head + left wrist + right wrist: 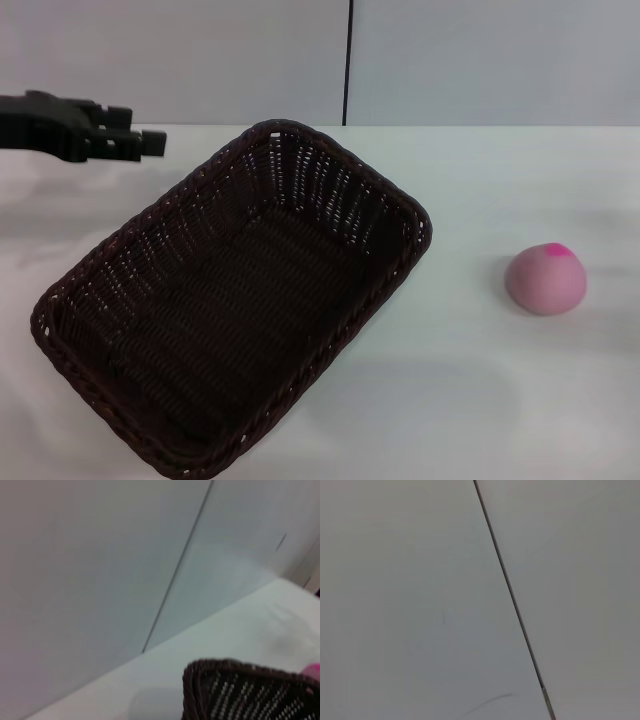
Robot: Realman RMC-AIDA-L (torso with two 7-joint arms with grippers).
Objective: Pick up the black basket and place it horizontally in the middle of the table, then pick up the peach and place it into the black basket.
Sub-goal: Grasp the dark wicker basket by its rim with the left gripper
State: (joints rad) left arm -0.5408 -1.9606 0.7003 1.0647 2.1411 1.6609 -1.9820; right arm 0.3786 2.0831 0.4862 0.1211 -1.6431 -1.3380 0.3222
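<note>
The black basket [240, 300] lies empty and set diagonally on the white table [480, 390], from the near left to the far centre. Its rim also shows in the left wrist view [240, 672]. The peach [545, 279] sits on the table to the basket's right, apart from it; a pink sliver of the peach shows in the left wrist view [314, 671]. My left gripper [150, 143] hovers at the far left, left of the basket's far corner, holding nothing. My right gripper is out of view.
A grey wall with a dark vertical seam [349, 60] stands behind the table's far edge. The right wrist view shows only that wall and seam [510, 595].
</note>
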